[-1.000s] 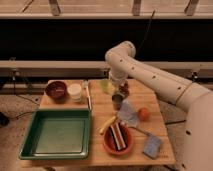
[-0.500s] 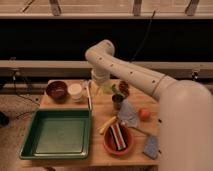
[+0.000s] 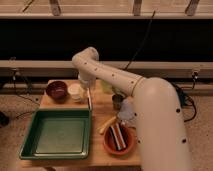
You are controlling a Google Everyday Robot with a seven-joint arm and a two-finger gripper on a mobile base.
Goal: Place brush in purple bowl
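Observation:
The purple bowl (image 3: 56, 90) stands at the table's back left corner, and I see nothing inside it. The brush (image 3: 89, 100) lies on the table just right of the white cup, thin and roughly pointing front to back. My gripper (image 3: 86, 86) hangs down from the bent white arm (image 3: 125, 82), right above the brush's far end and beside the cup. It is to the right of the purple bowl, with the cup between them. It does not touch the brush.
A white cup (image 3: 76, 92) stands between bowl and brush. A green tray (image 3: 30, 142) fills the front left. An orange-red bowl (image 3: 107, 145) holding dark items sits front right, with a banana (image 3: 107, 124) beside it. A dark cup (image 3: 117, 101) stands under the arm.
The arm has swung left across the table. The gripper moved from above the middle-right of the table to above the brush, next to the white cup.

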